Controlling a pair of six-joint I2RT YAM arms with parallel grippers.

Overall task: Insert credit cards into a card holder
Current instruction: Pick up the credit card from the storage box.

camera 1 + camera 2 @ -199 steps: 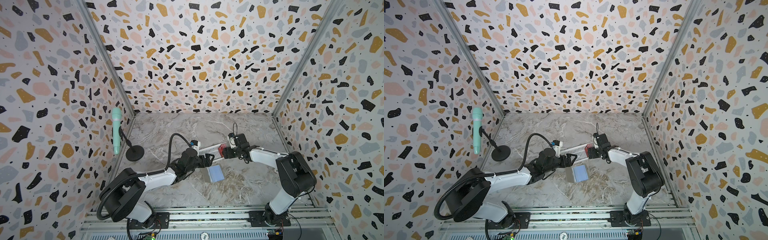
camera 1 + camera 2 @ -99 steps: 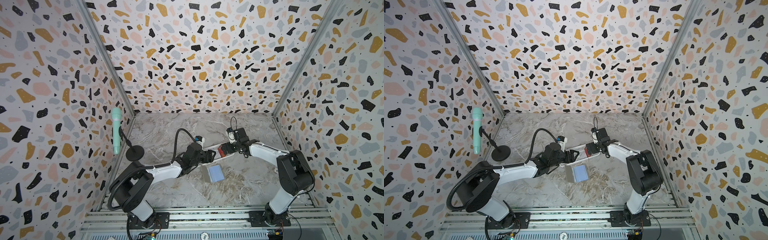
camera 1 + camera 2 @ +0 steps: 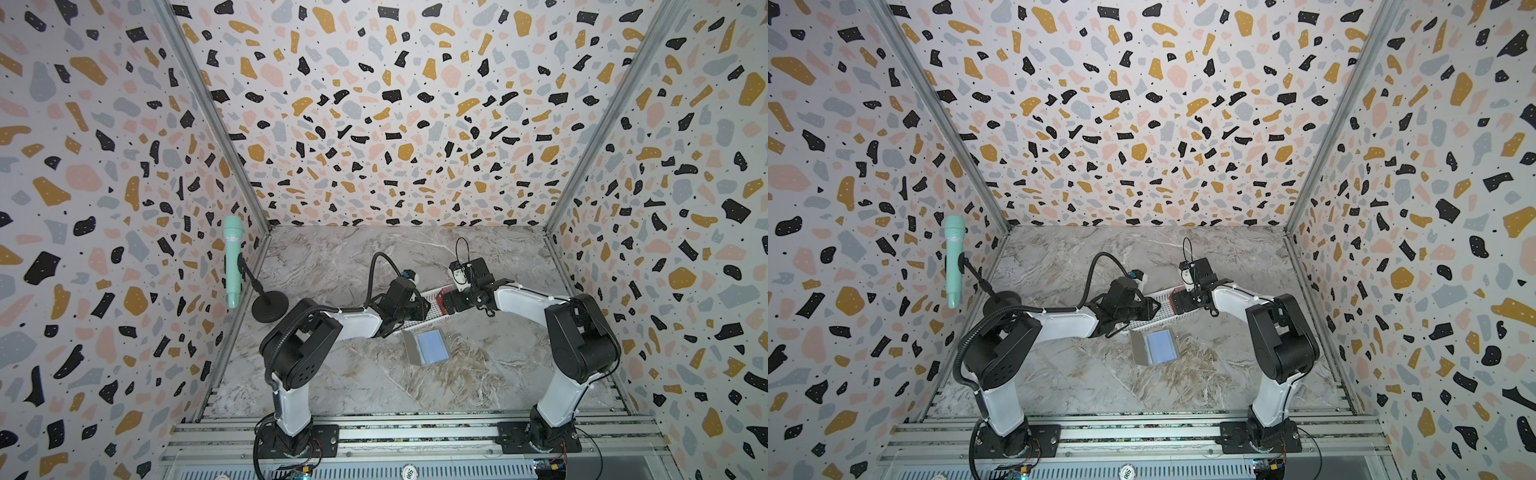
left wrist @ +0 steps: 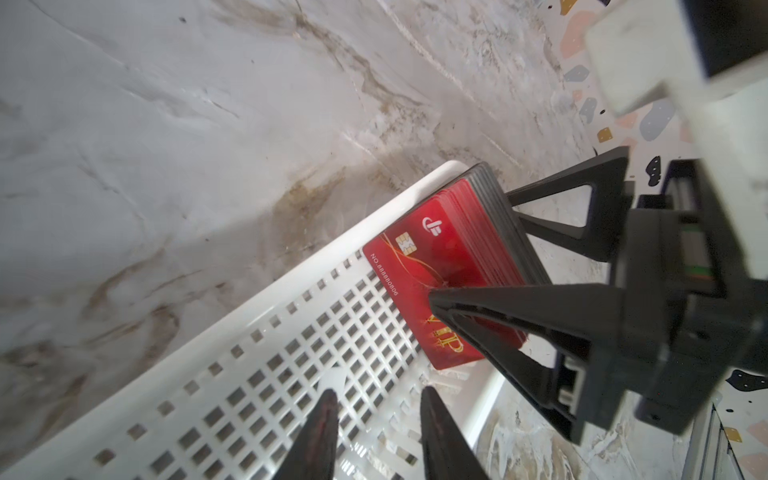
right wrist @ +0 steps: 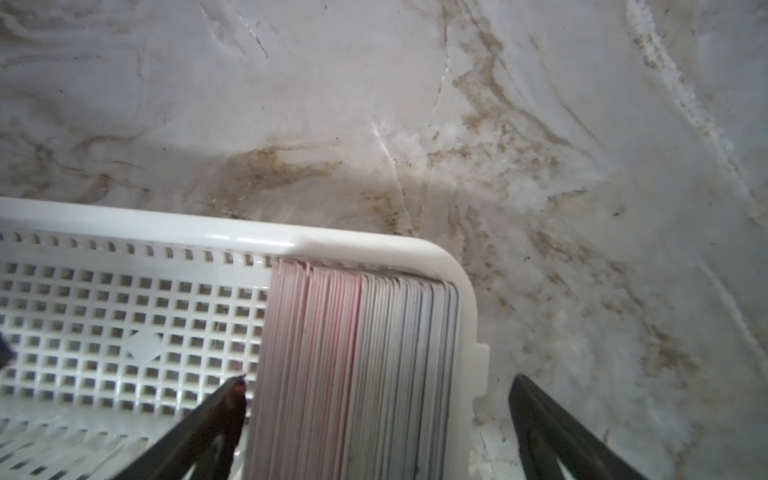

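Note:
A stack of red credit cards (image 4: pixel 440 266), the front one lettered VIP, stands on edge at one end of a white perforated basket (image 4: pixel 249 374). My right gripper (image 5: pixel 380 384) is open wide around that stack (image 5: pixel 353 353). One of its fingers (image 4: pixel 540 316) is inside the basket and the other is outside the end wall. My left gripper (image 4: pixel 378 399) hovers low over the basket floor by the side wall, jaws narrowed with a gap and nothing gripped. The card holder (image 3: pixel 428 347) lies open on the table in front of the basket (image 3: pixel 434 309), light blue side up.
A teal microphone (image 3: pixel 232 259) hangs on a black stand with a round base (image 3: pixel 270 305) by the left wall. Terrazzo-patterned walls close in three sides. Both arm bases sit on the metal rail at the front edge.
The left gripper has moved forward over the basket towards the cards and its jaws have narrowed. The right gripper has opened wider and settled around the card stack.

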